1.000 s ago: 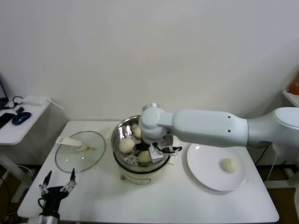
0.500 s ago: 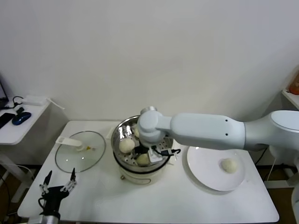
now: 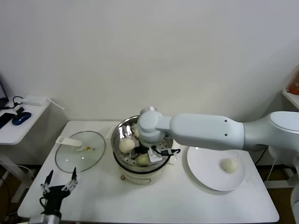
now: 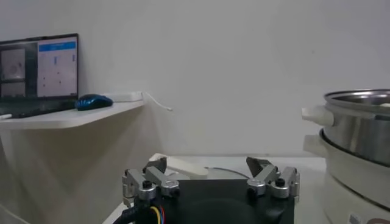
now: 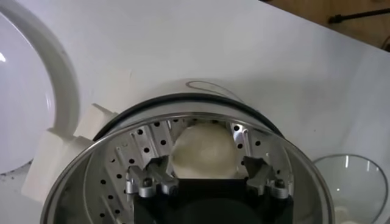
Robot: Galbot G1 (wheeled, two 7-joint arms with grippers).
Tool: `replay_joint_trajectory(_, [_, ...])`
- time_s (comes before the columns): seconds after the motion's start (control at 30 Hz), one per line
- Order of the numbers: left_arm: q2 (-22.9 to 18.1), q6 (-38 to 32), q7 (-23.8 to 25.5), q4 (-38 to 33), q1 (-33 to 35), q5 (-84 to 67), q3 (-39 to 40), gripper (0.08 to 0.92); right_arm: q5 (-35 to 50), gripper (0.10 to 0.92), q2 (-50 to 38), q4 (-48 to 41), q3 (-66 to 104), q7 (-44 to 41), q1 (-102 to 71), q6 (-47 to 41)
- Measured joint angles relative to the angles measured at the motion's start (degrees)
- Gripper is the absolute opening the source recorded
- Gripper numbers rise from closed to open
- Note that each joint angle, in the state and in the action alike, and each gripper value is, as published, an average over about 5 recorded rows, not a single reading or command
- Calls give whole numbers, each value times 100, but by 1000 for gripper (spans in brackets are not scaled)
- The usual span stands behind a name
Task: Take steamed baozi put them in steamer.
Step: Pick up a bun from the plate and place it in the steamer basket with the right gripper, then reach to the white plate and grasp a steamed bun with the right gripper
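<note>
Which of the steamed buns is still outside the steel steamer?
The small round off-white bun lying alone on the white round plate, to the right of the shiny stainless-steel steamer pot. The other visible buns sit on the perforated tray inside the pot.

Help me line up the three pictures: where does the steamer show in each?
Head view: the steamer is mid-table, between the glass lid and the plate, under the right arm.
Left wrist view: its steel wall stands beside and beyond the open left tool.
Right wrist view: its perforated tray lies below the right tool, which straddles a baozi.
Shared landmark: the steamer's steel rim.
</note>
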Motion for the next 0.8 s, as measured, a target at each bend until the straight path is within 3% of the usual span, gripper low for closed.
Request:
replay_joint_trajectory(0.43, [-9, 45, -2, -50, -22, 9, 28, 823, 521, 823, -193, -38, 146, -128, 387, 214])
replay_joint_trajectory(0.6, [-17, 61, -6, -84, -32, 9, 38, 823, 1199, 823, -495, -122, -27, -116, 898, -25])
replay_joint_trajectory(0.8, [7, 76, 16, -125, -50, 6, 80, 823, 2528, 823, -1031, -334, -579, 5, 1547, -910])
